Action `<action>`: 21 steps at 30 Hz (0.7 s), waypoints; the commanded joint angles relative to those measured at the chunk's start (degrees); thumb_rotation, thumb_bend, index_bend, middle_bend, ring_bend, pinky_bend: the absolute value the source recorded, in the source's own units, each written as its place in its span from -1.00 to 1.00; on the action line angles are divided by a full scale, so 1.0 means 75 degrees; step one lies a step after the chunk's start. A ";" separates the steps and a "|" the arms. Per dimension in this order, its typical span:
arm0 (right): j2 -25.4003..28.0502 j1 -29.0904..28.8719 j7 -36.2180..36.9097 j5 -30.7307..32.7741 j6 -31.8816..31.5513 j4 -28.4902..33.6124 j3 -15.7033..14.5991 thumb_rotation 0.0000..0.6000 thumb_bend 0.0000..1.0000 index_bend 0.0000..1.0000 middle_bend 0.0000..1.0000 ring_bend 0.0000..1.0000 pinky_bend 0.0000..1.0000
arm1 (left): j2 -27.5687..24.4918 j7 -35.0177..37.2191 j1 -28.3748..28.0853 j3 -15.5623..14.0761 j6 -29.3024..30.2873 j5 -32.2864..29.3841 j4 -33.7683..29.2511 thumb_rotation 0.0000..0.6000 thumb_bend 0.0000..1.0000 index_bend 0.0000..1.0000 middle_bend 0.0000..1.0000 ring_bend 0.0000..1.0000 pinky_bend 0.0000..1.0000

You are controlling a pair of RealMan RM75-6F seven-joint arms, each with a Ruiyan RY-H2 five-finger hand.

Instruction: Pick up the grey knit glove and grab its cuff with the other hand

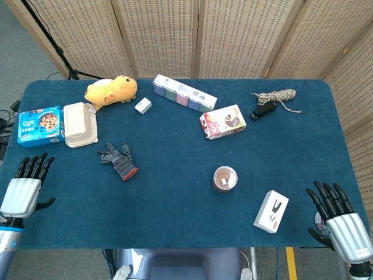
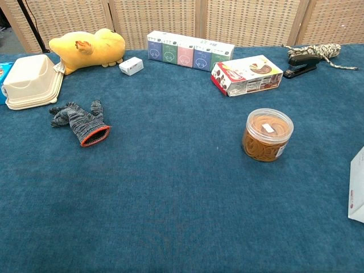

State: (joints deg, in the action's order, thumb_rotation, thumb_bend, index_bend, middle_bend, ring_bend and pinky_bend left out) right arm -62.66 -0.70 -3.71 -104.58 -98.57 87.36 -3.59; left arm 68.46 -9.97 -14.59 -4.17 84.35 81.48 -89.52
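The grey knit glove (image 1: pixel 118 160) lies flat on the blue table, left of centre, its orange-trimmed cuff pointing to the near right; the chest view shows the glove (image 2: pixel 79 121) at the left. My left hand (image 1: pixel 26 185) hovers at the table's near left edge, fingers spread, holding nothing, well left of the glove. At the near right corner my right hand (image 1: pixel 337 217) is spread too and holds nothing. Neither hand shows in the chest view.
A beige lunch box (image 1: pixel 79 125) and a blue cookie box (image 1: pixel 40 126) sit left of the glove. A yellow plush (image 1: pixel 111 91), a small white box (image 1: pixel 143 105), a row of tissue packs (image 1: pixel 184 93), a snack box (image 1: pixel 222 121), a stapler (image 1: pixel 263 111), a rope (image 1: pixel 278 95), a jar (image 1: pixel 225 178) and a white carton (image 1: pixel 271 211) are also there.
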 commanded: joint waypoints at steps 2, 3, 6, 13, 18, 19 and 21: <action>0.0103 0.0058 0.0107 0.0166 0.0030 0.0111 0.0052 1.00 -1.00 -1.00 -1.00 -1.00 -1.00 | 0.0084 0.0046 0.0089 0.0028 0.0012 0.0240 0.0183 1.00 -0.89 -1.00 -1.00 -1.00 -1.00; 0.0132 0.0064 0.0175 0.0188 0.0015 0.0122 0.0068 1.00 -1.00 -1.00 -1.00 -1.00 -1.00 | 0.0095 0.0001 0.0106 0.0041 -0.0002 0.0260 0.0183 1.00 -0.89 -1.00 -1.00 -1.00 -1.00; 0.0160 0.0080 0.0275 0.0185 -0.0014 0.0114 0.0078 1.00 -1.00 -1.00 -1.00 -1.00 -1.00 | 0.0107 -0.0054 0.0144 0.0069 -0.0001 0.0338 0.0167 1.00 -0.89 -1.00 -1.00 -1.00 -1.00; 0.0212 0.0067 0.0496 0.0288 0.0069 0.0149 0.0129 1.00 -1.00 -1.00 -1.00 -1.00 -1.00 | -0.0065 0.0441 -0.0038 0.0177 -0.0424 0.0557 0.0114 1.00 -0.89 -1.00 -1.00 -1.00 -1.00; 0.0240 0.0015 0.0723 0.0529 0.0248 0.0108 0.0214 1.00 -1.00 -1.00 -1.00 -1.00 -1.00 | -0.0083 0.1143 -0.1058 0.0539 -0.2108 0.0375 0.0586 1.00 -0.81 -1.00 -1.00 -1.00 -1.00; 0.0244 0.0005 0.0758 0.0579 0.0275 0.0098 0.0237 1.00 -1.00 -1.00 -1.00 -1.00 -1.00 | -0.0032 0.1310 -0.1266 0.0596 -0.2445 0.0355 0.0709 1.00 -0.77 -1.00 -1.00 -1.00 -1.00; 0.0245 -0.0022 0.0821 0.0673 0.0337 0.0083 0.0286 1.00 -1.00 -1.00 -1.00 -1.00 -1.00 | 0.0132 0.1647 -0.1667 0.0693 -0.3033 0.0386 0.1024 1.00 -0.73 -1.00 -1.00 -1.00 -1.00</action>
State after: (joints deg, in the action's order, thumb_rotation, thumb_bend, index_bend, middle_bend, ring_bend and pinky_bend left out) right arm -60.85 -0.72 2.18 -99.81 -96.29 88.08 -1.67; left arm 68.29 -2.28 -21.43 -0.91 69.32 84.81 -85.58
